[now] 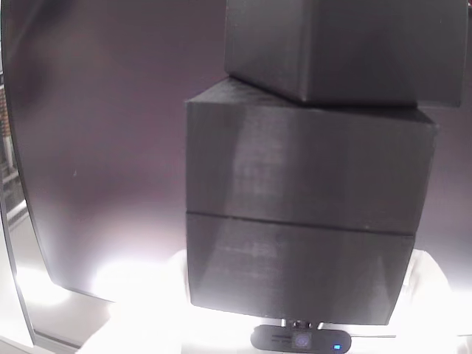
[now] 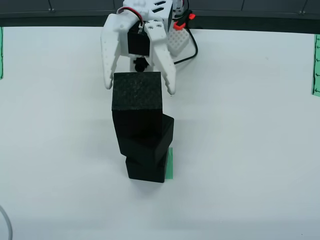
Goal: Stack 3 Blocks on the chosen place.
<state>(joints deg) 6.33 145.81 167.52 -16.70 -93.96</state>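
Observation:
Three black blocks stand in a stack (image 2: 142, 130) on the white table in the view from above. The top block (image 2: 137, 90) sits squarely, and a lower block (image 2: 155, 135) is turned askew and juts right. A sliver of the green chosen place (image 2: 170, 162) shows at the stack's lower right foot. My white gripper (image 2: 139, 87) is open just behind the top block, its fingers (image 2: 107, 75) spread wider than the cube and not pressing it. The view that rides on the gripper shows the stack (image 1: 295, 184) very close, with one block (image 1: 346, 44) rotated against the others.
Green striped strips lie at the table's left edge (image 2: 1, 52) and right edge (image 2: 316, 65). A dark band runs along the far edge (image 2: 250, 20). A black cable (image 2: 192, 50) trails from the arm. A small webcam (image 1: 301, 339) appears in the gripper's view.

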